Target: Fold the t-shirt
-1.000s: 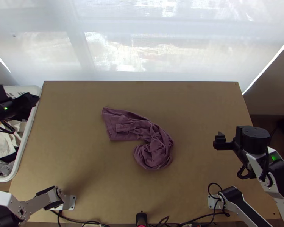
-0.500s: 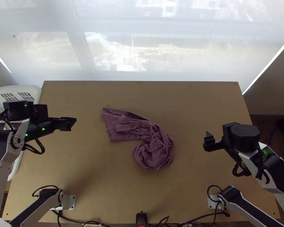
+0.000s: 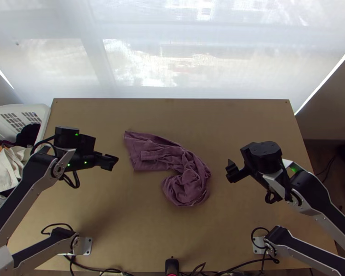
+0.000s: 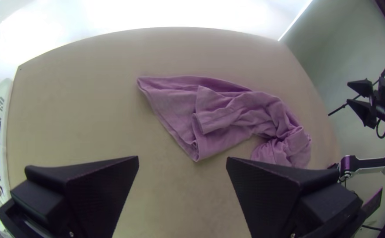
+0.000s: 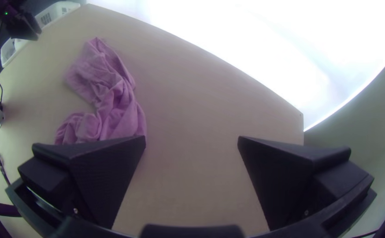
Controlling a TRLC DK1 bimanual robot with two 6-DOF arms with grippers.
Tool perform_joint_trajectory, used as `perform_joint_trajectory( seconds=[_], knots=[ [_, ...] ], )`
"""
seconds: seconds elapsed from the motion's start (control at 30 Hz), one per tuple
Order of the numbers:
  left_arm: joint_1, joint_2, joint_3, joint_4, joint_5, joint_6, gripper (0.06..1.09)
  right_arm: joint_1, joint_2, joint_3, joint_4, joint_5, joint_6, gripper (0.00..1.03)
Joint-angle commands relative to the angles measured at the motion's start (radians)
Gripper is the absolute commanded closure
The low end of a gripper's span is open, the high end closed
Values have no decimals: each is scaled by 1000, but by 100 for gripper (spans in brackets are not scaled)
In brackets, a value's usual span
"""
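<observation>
A purple t-shirt (image 3: 172, 161) lies bunched and twisted near the middle of the table, its left part flatter and its near right part curled into a heap. My left gripper (image 3: 112, 162) is over the table to the left of the cloth, apart from it. In the left wrist view my left gripper (image 4: 182, 161) stands open, with the t-shirt (image 4: 227, 110) beyond its fingers. To the right of the heap is my right gripper (image 3: 228, 171). The right wrist view shows my right gripper (image 5: 192, 141) open and holding nothing, one finger overlapping the view of the t-shirt (image 5: 113, 101).
A white basket (image 3: 44, 120) with assorted cloths stands at the table's left edge. Cables (image 3: 218, 271) and a small black device (image 3: 171, 266) lie along the near edge. Bare wooden table (image 3: 172, 112) stretches behind the shirt.
From over the basket, my left gripper has moved right across the table toward the cloth. My right gripper has shifted left, closer to the shirt. The t-shirt lies as before.
</observation>
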Motion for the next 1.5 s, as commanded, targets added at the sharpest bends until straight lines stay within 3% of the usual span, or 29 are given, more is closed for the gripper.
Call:
perform_joint_trajectory(
  seconds=[0.0,0.13,0.4,0.87,1.0,1.17,1.27,1.37,1.4,1.47],
  knots=[
    [-152,169,6,110,-16,6,12,-13,53,-2,31,1,-21,5],
    [-205,304,75,146,-17,-5,12,-39,39,-2,31,3,-62,5],
    [-264,548,239,136,-39,-45,17,-69,63,20,40,1,-54,5],
    [-266,695,265,198,-111,-57,17,-80,85,24,42,1,-54,5],
    [-272,716,285,201,-109,-60,36,-80,77,7,42,1,-54,5],
    [-267,746,308,189,-62,-48,80,-79,73,3,42,1,-59,5],
    [-267,741,311,178,-42,-40,91,-77,74,7,42,1,-59,5],
    [-266,719,309,169,-42,-34,95,-62,86,18,42,0,-57,5],
    [-263,712,309,164,-42,-36,106,-53,94,23,42,0,-56,5],
    [-255,700,309,149,-42,-36,105,-30,112,29,46,0,-57,5]
  ],
)
